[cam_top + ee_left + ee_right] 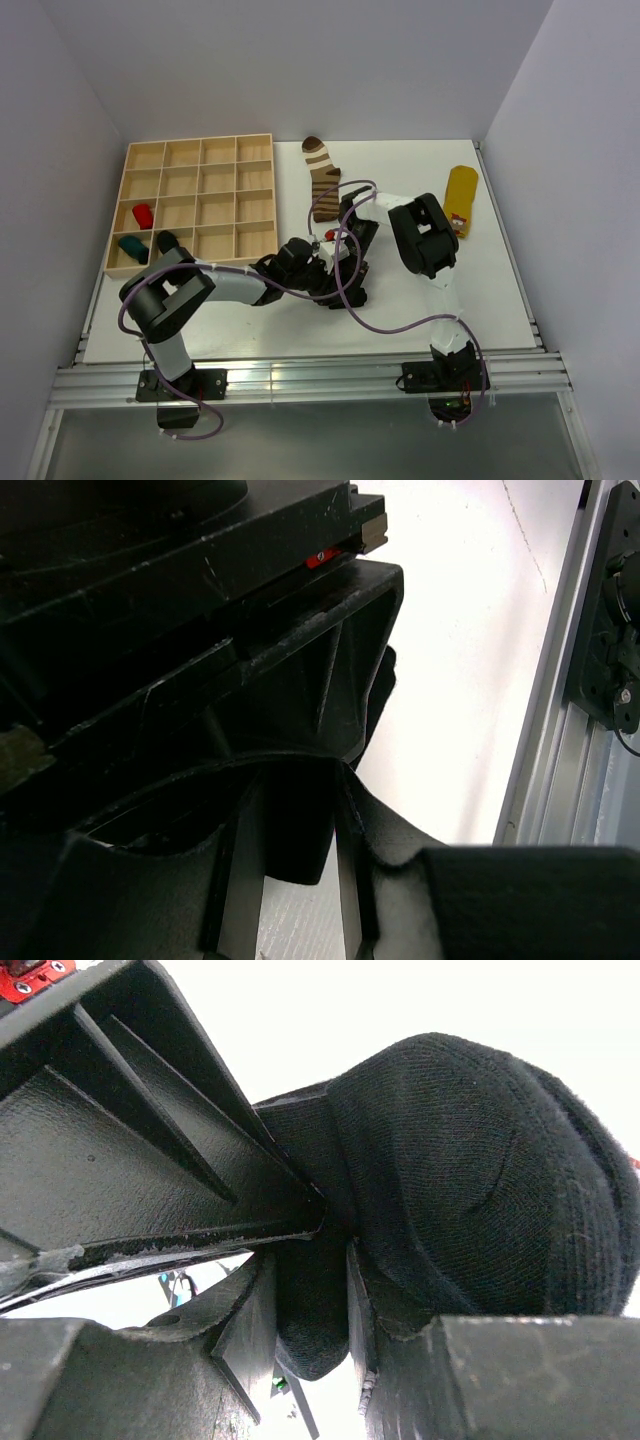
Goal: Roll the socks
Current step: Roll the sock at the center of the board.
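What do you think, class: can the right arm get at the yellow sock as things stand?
Probably not yet. The way to the yellow sock looks open, but the right gripper is shut on the black sock, which it must release first.

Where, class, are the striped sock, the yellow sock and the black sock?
brown-and-cream striped sock (pixel 322 182): top external view, its middle stripes.
yellow sock (pixel 461 195): top external view, middle of its body.
black sock (pixel 470 1170): right wrist view, its bulging knit surface.

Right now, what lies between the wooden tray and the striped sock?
Only bare table, in the top view, between wooden tray and striped sock.
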You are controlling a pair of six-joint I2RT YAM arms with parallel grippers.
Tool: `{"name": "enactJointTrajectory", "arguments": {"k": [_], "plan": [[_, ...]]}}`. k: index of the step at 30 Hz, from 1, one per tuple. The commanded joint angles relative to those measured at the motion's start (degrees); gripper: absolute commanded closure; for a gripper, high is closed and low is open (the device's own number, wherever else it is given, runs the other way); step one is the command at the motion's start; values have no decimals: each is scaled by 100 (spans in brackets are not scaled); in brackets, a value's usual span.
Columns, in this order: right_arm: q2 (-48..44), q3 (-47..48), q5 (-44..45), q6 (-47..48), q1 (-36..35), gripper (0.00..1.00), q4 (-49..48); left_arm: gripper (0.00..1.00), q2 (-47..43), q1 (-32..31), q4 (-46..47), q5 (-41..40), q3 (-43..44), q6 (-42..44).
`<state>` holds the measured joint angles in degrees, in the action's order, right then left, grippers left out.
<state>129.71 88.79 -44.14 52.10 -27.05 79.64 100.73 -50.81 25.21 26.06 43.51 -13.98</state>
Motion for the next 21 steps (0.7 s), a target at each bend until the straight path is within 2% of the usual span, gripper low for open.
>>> {"name": "enactJointTrajectory", "arguments": {"k": [1, 5, 13, 17, 21], "plan": [[107, -125, 362, 117, 24, 81, -484, 66, 210, 1, -807, -22, -71, 229], [107, -125, 353, 82, 24, 81, -519, 68, 280, 1, -895, -14, -35, 185], [98, -152, 336, 64, 24, 81, -563, 80, 439, -8, -965, -75, 26, 88], [63, -161, 310, 73, 24, 80, -581, 94, 526, 1, -1088, -128, 96, 97], [2, -204, 275, 90, 33, 78, -563, 100, 597, 1, -1220, -303, 149, 36]]}}
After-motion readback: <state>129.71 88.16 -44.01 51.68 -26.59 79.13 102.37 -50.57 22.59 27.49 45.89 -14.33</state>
